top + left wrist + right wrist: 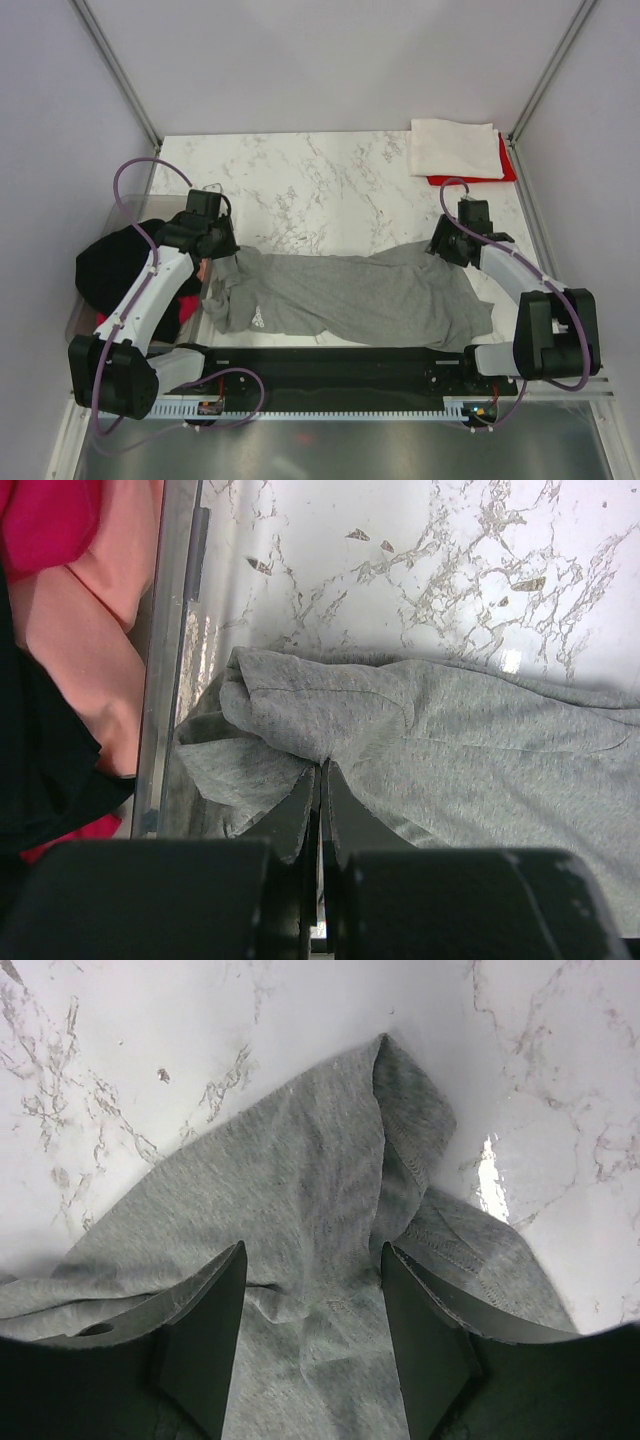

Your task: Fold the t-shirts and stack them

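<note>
A heather grey t-shirt (350, 295) with a small white logo lies crumpled lengthwise along the near part of the marble table. My left gripper (222, 252) is shut on a bunched fold at its left end (300, 720), right beside the tub wall. My right gripper (447, 245) is open over the shirt's right end, its fingers (215, 1300) straddling a hemmed fold (330, 1210). A folded white t-shirt (455, 148) lies on a folded red one (508, 165) at the far right corner. Black (115, 265), pink (95, 610) and red (45, 525) shirts sit in the tub.
The clear plastic tub (125, 215) stands on the table's left end, its wall (165, 660) close to my left gripper. The marble table (320, 190) shows bare between the grey shirt and the folded stack. Grey walls enclose the back and both sides.
</note>
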Controlling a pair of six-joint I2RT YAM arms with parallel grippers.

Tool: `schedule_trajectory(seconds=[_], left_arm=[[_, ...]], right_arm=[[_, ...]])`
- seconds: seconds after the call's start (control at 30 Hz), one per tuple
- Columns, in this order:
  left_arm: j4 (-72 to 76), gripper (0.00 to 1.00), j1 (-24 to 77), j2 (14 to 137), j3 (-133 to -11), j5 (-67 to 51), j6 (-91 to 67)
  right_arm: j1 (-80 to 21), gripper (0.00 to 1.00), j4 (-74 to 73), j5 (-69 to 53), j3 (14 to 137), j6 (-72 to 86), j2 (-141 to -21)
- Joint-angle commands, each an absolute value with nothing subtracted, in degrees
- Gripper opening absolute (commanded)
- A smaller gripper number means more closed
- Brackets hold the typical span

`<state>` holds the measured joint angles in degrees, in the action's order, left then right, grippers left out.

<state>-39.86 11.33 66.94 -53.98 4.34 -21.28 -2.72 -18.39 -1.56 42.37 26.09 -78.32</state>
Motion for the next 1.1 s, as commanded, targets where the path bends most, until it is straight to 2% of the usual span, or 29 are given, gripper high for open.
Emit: schedule_trajectory(seconds=[0.0,0.23,0.33,0.57,0.87,0.97,1.03,1.07], left_arm=[[-37.71,0.02,11.16,65.92,-53.53,4.48,-18.46],[-37.71,0.02,11.16,65.92,-53.61,4.39,-18.46],[-37.79,0.02,11.16,66.00,-53.61,4.39,-18.46],[-37.71,0.02,11.16,65.92,-53.61,4.39,-18.46],[-37.71,0.02,11.16,66.01,-53.61,4.31,-18.37],[-37.79,0.02,11.16,66.01,-53.61,4.31,-18.37],[-37.71,0.02,11.16,66.09,-53.70,4.39,-18.37],[-37.62,0.02,11.16,66.01,-53.70,4.39,-18.37]], right_arm=[[-2.55,0.63,-16.35,-3.78,42.01,25.93,-75.59],[-2.55,0.59,-18.10,-4.13,42.45,26.02,-72.60],[-2.55,0.54,-18.11,-4.39,42.54,25.67,-73.12],[-2.55,0.49,-16.17,-3.78,40.70,24.78,-76.29],[-2.46,0.27,-15.38,-4.39,40.17,24.61,-76.99],[-2.46,0.14,-15.29,-4.48,40.25,24.43,-76.99],[-2.55,0.01,-15.38,-4.66,40.25,24.35,-76.99],[-2.55,0.00,-15.38,-4.75,40.25,24.35,-76.82]])
